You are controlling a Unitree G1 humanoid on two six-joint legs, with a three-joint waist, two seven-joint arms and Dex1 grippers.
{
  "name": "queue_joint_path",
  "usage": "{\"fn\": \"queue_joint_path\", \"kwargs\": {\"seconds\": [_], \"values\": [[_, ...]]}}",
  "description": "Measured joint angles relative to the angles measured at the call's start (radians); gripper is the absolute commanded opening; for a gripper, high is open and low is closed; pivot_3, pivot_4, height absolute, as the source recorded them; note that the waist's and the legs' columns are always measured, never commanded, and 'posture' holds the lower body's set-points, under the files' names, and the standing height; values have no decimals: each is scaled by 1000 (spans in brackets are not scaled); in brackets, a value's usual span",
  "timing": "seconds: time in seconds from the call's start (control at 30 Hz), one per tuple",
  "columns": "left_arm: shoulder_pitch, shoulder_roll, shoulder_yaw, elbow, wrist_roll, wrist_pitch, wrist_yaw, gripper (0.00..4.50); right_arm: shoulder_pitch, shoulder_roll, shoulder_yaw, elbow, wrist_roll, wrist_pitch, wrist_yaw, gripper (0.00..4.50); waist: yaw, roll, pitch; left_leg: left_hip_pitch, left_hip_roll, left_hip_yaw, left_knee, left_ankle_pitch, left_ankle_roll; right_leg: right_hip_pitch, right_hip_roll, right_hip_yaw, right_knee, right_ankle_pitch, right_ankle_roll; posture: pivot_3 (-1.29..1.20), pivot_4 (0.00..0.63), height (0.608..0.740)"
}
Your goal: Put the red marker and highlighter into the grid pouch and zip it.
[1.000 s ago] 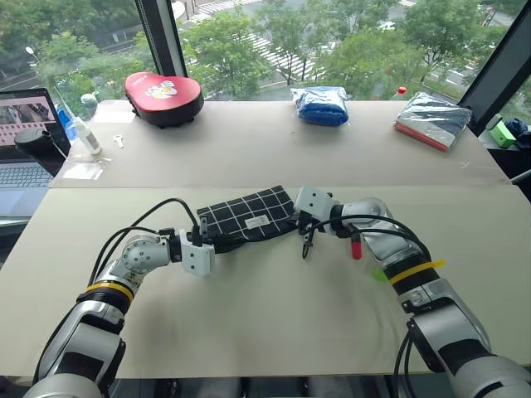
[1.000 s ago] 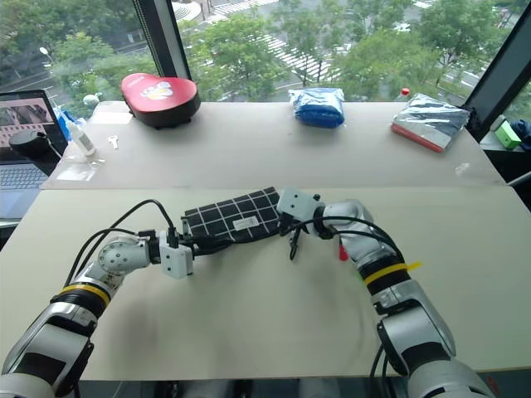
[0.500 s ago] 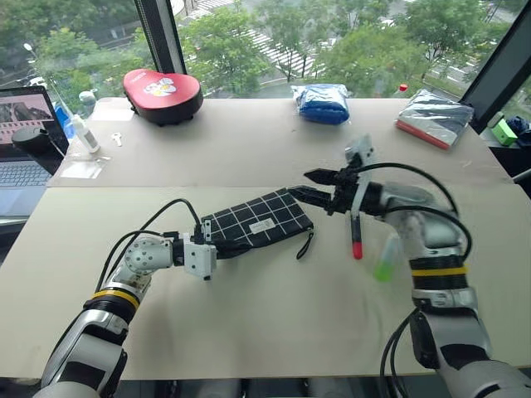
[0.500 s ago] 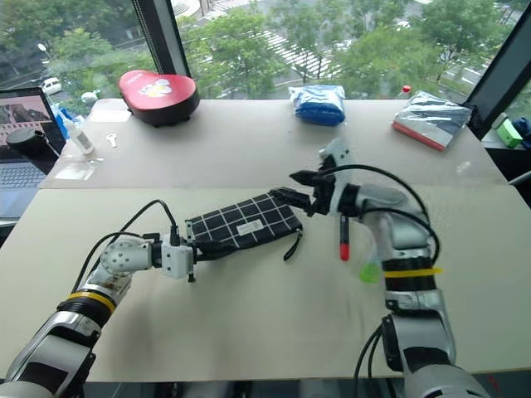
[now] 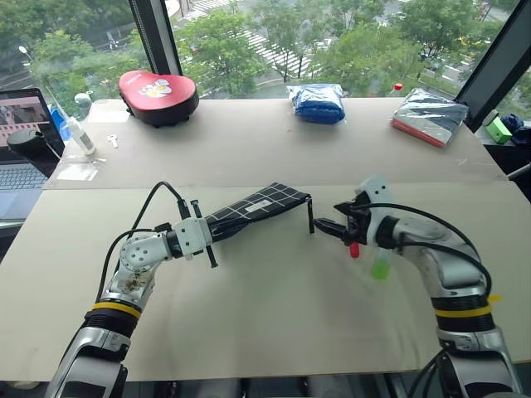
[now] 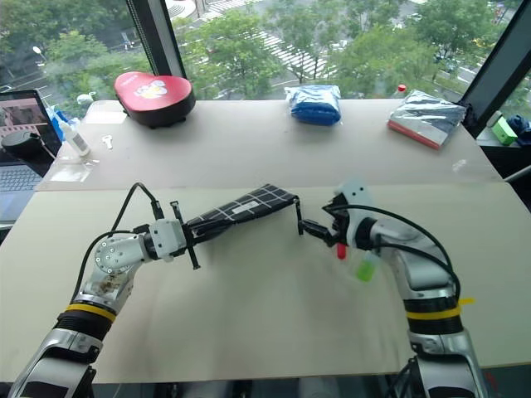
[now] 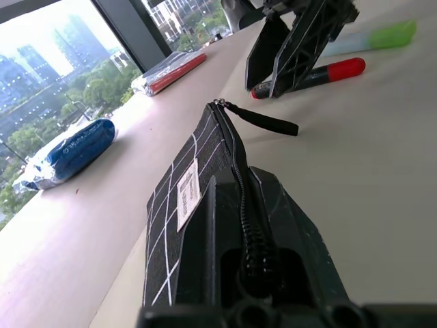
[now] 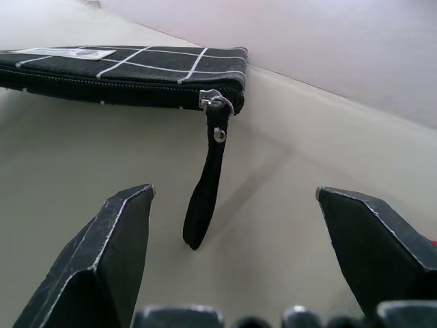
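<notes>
Holding the grid pouch [image 5: 249,212] clamped aloft above the table [image 5: 274,307] in the left pincer [image 5: 207,240], lining the wide-apart right pincer [image 5: 325,225] squarely around the dangling zipper strap [image 8: 207,184] before closing.

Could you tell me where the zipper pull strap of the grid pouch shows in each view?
Left eye view: zipper pull strap hangs just right of centre.
Right eye view: centre.
Left wrist view: upper centre, lying level.
Right wrist view: centre, hanging down.
Shared landmark: the grid pouch, whose end it hangs from.

red marker [image 5: 355,247]: barrel mostly hidden behind right arm | laptop [image 5: 21,145]: cut off by edge
</notes>
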Motion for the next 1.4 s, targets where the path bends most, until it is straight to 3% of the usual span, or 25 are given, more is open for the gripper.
{"fn": "queue_joint_path", "kwargs": {"seconds": [0.23,0.33,0.5,0.53,0.67,1.1,1.4], "values": [[17,-11,21,-19,6,3,9,0,-42,42,34,79,-34,-16,-36,4209,1,0,0,0,0,-1,0,0,0,0,0,0,-1,0,0,0,150,740],[24,-19,22,-19,17,3,11,0,-43,58,57,91,-40,-25,-35,3482,1,0,0,0,0,0,0,0,0,0,0,0,-1,0,0,0,150,740],[24,-32,25,-19,33,2,16,0,-52,69,64,102,-40,-48,-24,1896,2,0,0,0,0,-1,0,0,0,1,0,0,-1,0,0,0,150,740],[24,-34,27,-19,34,2,16,0,-56,69,64,105,-40,-50,-22,1375,1,0,0,0,0,0,0,0,0,1,0,-1,-1,0,0,0,150,740],[24,-42,30,-18,41,0,18,0,-57,68,67,105,-39,-64,3,18,1,0,0,0,0,0,0,0,0,1,0,-1,-1,0,0,0,150,740],[26,-69,31,-16,75,-4,26,0,-47,8,171,-27,-32,-73,155,18,1,0,0,0,0,-1,0,0,0,1,0,-1,-1,0,0,0,150,740],[22,-82,30,-15,76,-4,26,0,-103,27,285,-91,-29,-78,287,18,1,0,0,0,0,-1,0,0,0,1,0,-1,-1,0,0,0,150,740]]}}
